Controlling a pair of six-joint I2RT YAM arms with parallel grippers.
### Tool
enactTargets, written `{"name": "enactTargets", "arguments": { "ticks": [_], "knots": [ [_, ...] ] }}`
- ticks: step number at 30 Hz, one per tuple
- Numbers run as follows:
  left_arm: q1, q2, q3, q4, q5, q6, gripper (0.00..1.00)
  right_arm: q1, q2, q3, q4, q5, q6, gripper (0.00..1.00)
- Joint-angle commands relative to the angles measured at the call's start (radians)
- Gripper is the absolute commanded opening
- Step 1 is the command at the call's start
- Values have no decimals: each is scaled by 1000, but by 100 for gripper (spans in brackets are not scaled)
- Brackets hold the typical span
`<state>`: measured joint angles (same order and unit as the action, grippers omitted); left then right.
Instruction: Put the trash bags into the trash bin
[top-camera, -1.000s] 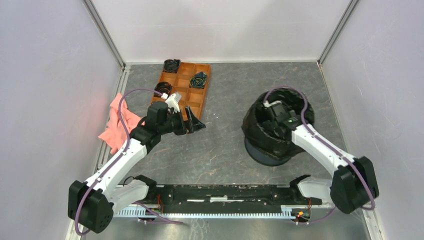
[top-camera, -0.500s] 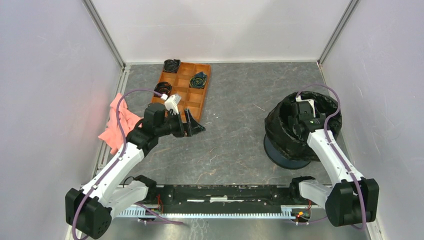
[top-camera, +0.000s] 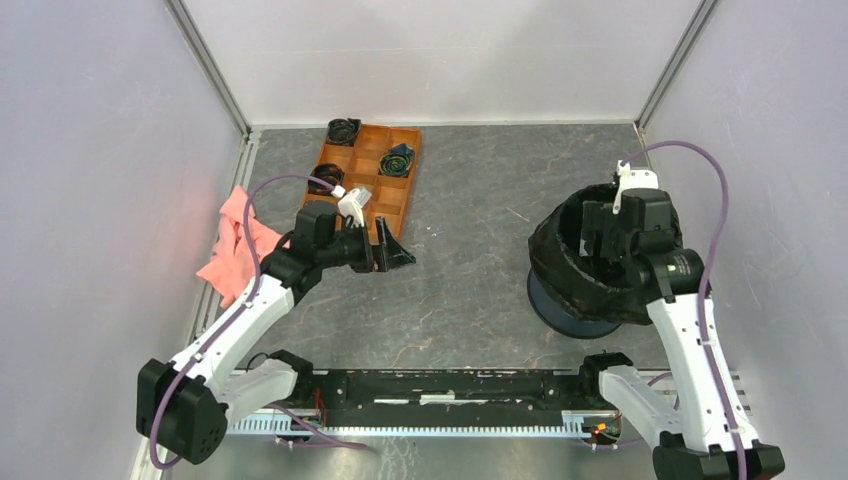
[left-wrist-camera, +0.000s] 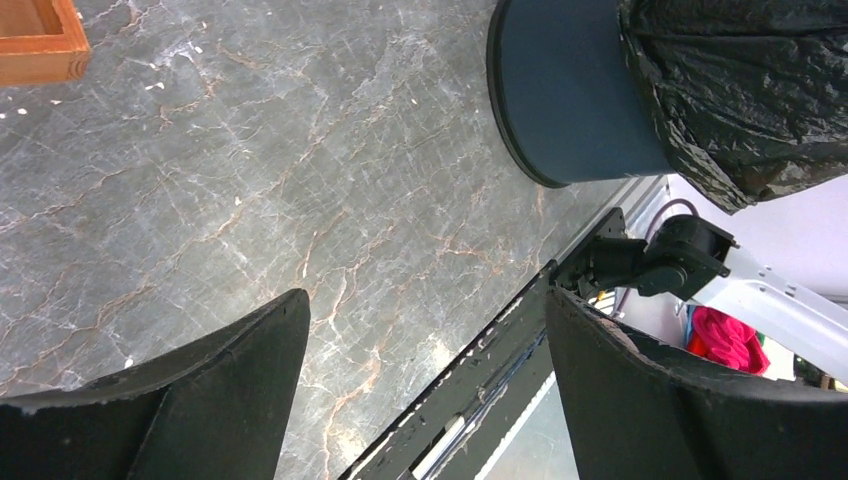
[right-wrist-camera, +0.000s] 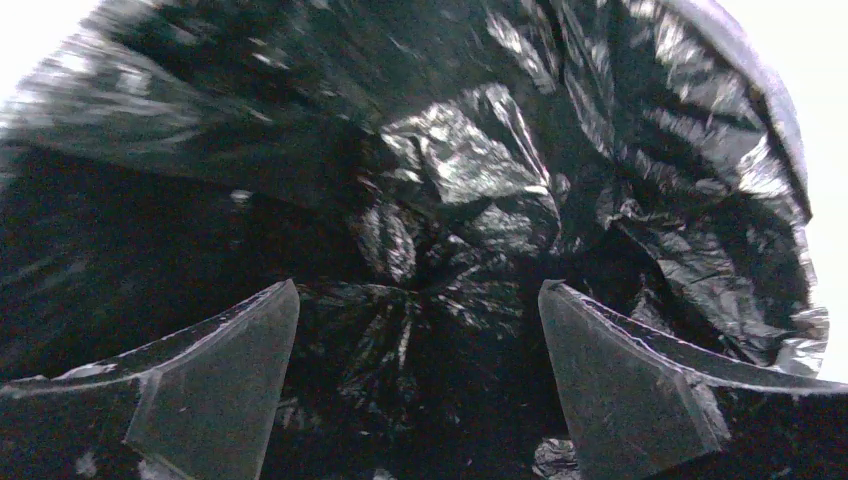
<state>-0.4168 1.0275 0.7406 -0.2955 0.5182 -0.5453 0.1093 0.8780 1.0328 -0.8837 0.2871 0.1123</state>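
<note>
The navy trash bin stands at the right of the table. The black trash bag lines it and hangs over its rim, covering most of its side. My right gripper is open and empty inside the bin's mouth. The right wrist view shows its jaws wide apart over crumpled bag film. My left gripper is open and empty, well above the table left of centre, by the tray's near corner. The left wrist view shows its jaws apart, with the bin and bag far off.
An orange compartment tray with black spiral rolls lies at the back left. A pink cloth lies by the left wall. A black rail runs along the near edge. Walls close three sides.
The bin with its bag has slid to the right. My right arm swung right with it and its wrist now stands higher over the bin's mouth. My left gripper barely moved.
</note>
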Motion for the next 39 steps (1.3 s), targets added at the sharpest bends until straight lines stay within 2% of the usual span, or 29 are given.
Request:
{"name": "enactTargets", "arguments": {
  "ticks": [1,7,10,14,20,27,32,39],
  "knots": [
    [-2,1,75,26,52,17,94,-1,-30,114,-24,-122,-29,98],
    [-2,-72,244,-76,40,-9,96,-1,-107,328,-6,-367,-34,98],
    [-2,-125,331,-75,1,-31,100,-1,-156,413,26,-443,-21,98],
    [-2,-194,443,-83,-81,-10,100,-2,-198,496,66,-504,-32,98],
    [-2,-334,530,-60,-227,27,100,2,-230,581,48,-426,-85,98],
    [-2,-463,553,-57,-392,107,100,92,-250,627,33,-304,-140,98],
    [-3,-476,575,-80,-454,124,100,115,-293,591,40,-230,-155,98],
    [-2,-462,598,-112,-460,97,100,151,-328,501,36,-92,-154,98]
  ]
}}
